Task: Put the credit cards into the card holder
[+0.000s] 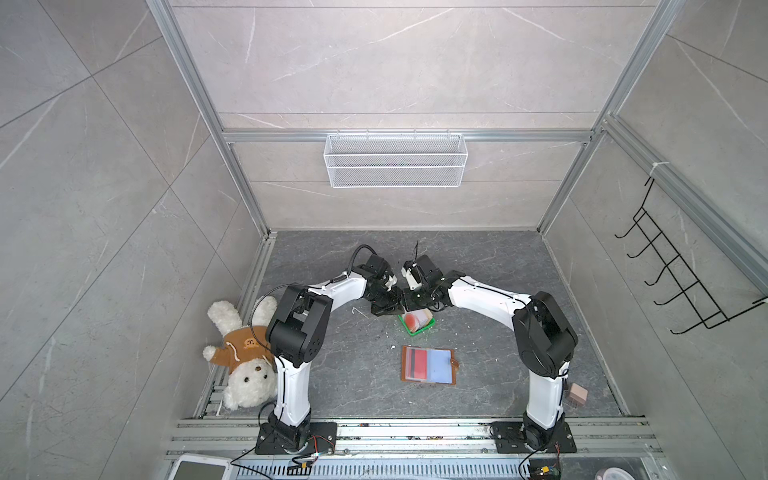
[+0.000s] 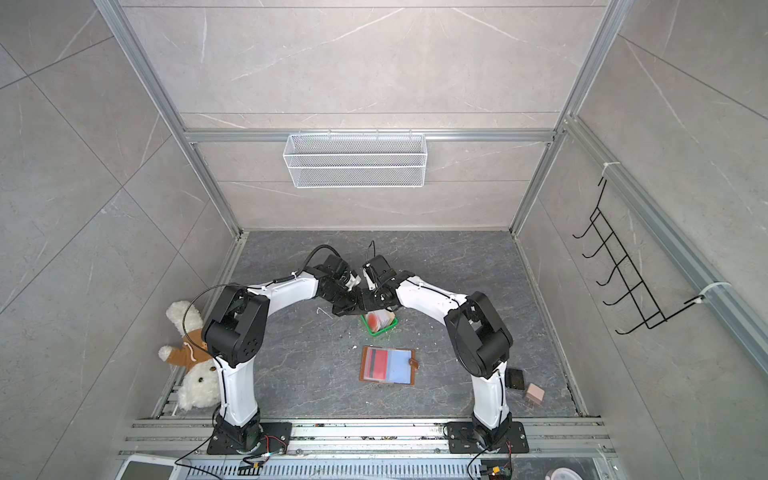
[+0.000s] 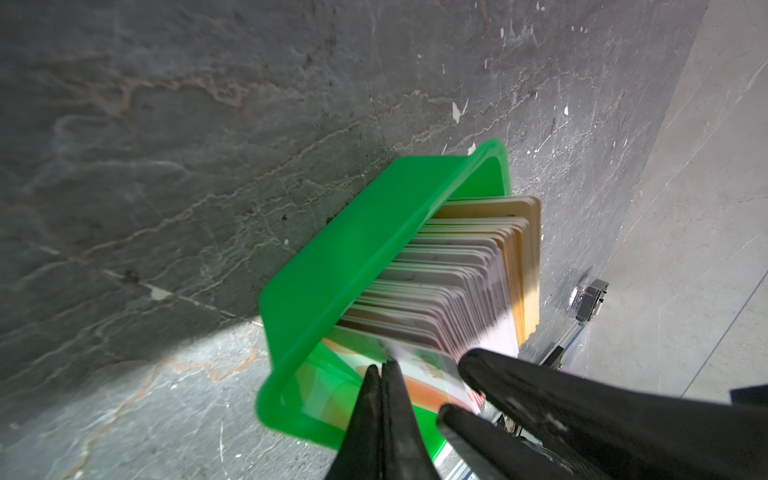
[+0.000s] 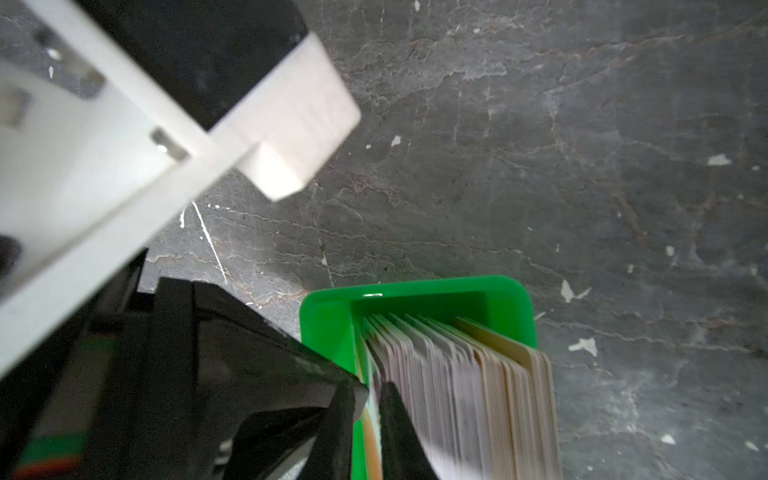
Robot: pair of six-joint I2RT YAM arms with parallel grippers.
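The credit cards (image 3: 449,274) stand on edge, packed in a small green tray (image 3: 340,266), which shows mid-table in both top views (image 1: 419,331). Both grippers meet over the tray's far end. My left gripper (image 3: 381,368) is shut and empty, its tips against the front card (image 3: 424,374), which has an orange blot. My right gripper (image 4: 372,390) is narrowly open, with that front card's edge in the gap. The card holder (image 1: 428,365) lies open on the table nearer the arm bases. A red card (image 1: 417,361) sits in its left sleeve.
A plush bear (image 1: 245,365) lies at the left edge by the left arm. A small pinkish block (image 1: 577,395) and a dark flat item (image 2: 515,378) sit by the right arm's base. A wire basket (image 1: 395,160) hangs on the back wall, a hook rack (image 1: 673,266) on the right wall.
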